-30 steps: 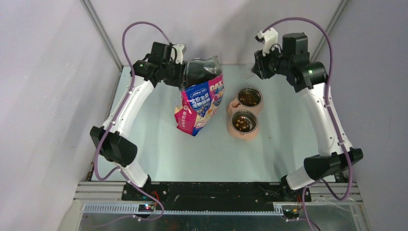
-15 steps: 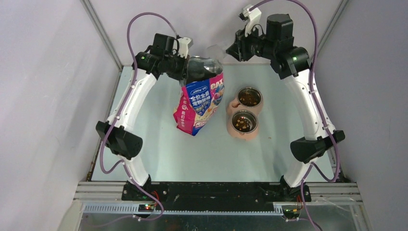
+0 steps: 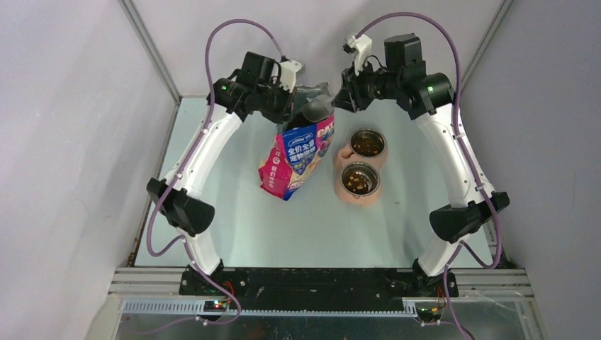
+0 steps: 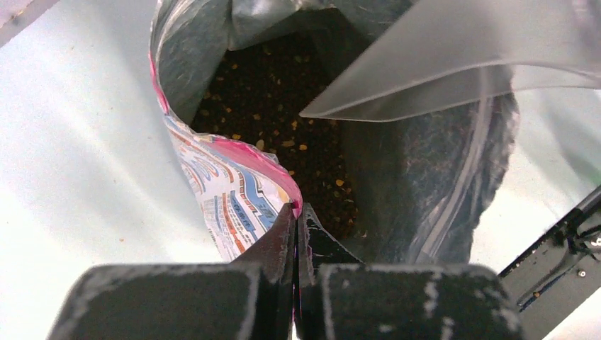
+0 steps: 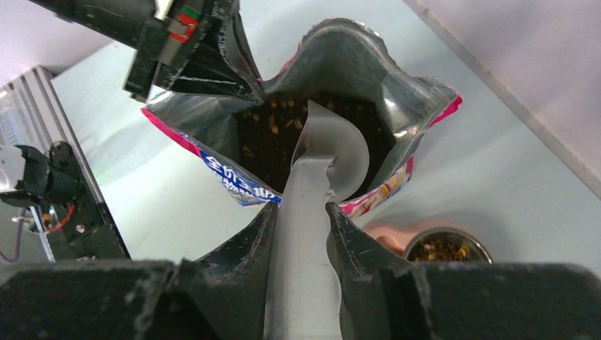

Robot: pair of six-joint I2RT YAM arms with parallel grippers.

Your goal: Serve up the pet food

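Finding: my left gripper (image 4: pixel 295 212) has just clamped shut on the left rim of the bag (image 3: pixel 292 157), pinning its mouth open. A second ago these jaws stood apart. My right gripper (image 5: pixel 298 212) grips the handle of the clear scoop (image 5: pixel 339 152), which is now over that mouth and was well to the right before. The pet food (image 4: pixel 276 85) lies inside the bag, with some in both bowls (image 3: pixel 367 143). I judge scooping can proceed.
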